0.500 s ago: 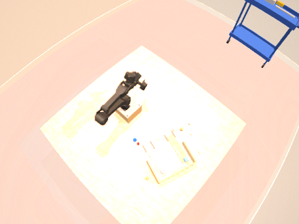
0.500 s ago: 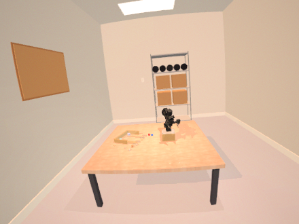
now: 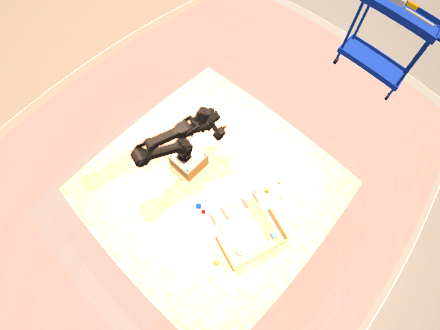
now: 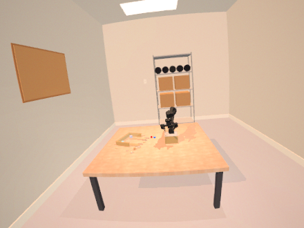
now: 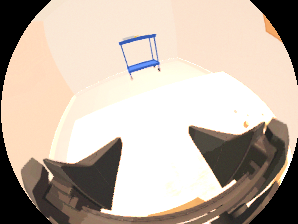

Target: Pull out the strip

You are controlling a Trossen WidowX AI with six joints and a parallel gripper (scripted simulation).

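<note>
A light blue cube (image 3: 273,234) (image 4: 130,137) is in the right far corner of a low-walled wooden tray (image 3: 225,254) (image 4: 123,144). A pale pinkish cube (image 3: 239,253) is near its other far corner. I cannot tell which cube carries the label. Pale strips in the tray are washed out; small brownish pieces (image 3: 224,213) (image 3: 245,203) show at its open side, and I cannot tell which strip lies under which cube. My gripper (image 3: 223,132) (image 5: 156,135) is open and empty, raised near the arm's base, well away from the tray.
A blue dot (image 3: 198,206) (image 4: 154,137) and a red dot (image 3: 203,212) (image 4: 151,137) lie between base and tray. Small yellowish pieces (image 3: 267,190) (image 3: 216,262) lie outside the tray. The arm stands on a box-like base (image 3: 191,169) (image 4: 171,139). A blue cart (image 3: 372,57) (image 5: 143,65) stands beyond the table.
</note>
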